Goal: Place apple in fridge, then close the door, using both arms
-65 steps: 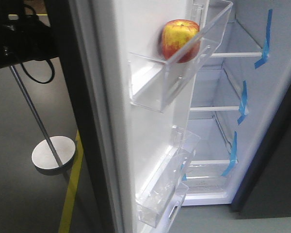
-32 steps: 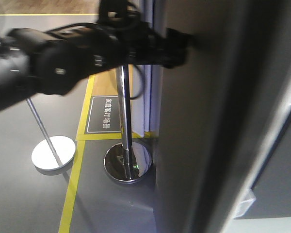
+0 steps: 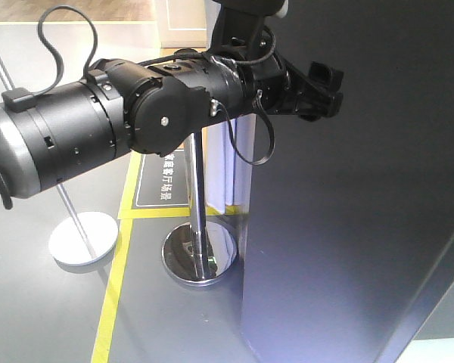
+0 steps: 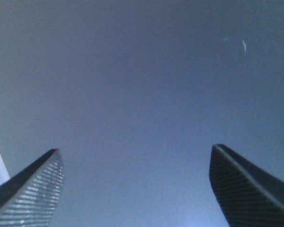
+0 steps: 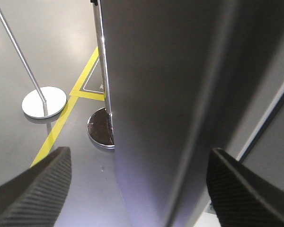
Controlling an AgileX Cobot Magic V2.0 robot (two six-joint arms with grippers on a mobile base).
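Swung from wide open to nearly shut, turning the flat dark grey outer face of the door (image 3: pixel 348 227) to the front camera where white lining and clear bins showed before. No sign of the apple now: hidden behind that panel, last seen resting in an upper door bin, so presumably riding inside with it.

Reaching across from the left, with the left gripper (image 3: pixel 323 89) at or just beside the upper door face; cannot tell from the front view whether touching. Spread wide in the left wrist view, both fingers (image 4: pixel 33 189) well apart, nothing but grey panel between them. Likewise wide and empty at the right gripper (image 5: pixel 139 150), looking along the door towards the fridge (image 5: pixel 274 142) beyond a dark seam line.

Possible trouble from here:
- Stopping short of a full latch. Cannot tell whether shut completely; looks as if a pale sliver shows low at the seam in the right wrist view. Too light a push would leave the door ajar.
- Pushing too hard or too fast, jolting the apple out of its shallow bin, or bouncing the door back open.
- Sliding off the smooth face with open fingertips, pressing off-centre and losing contact.
- Clipping the chrome stanchion (image 3: pixel 199 253) just beside the door edge while drawing the arm back.
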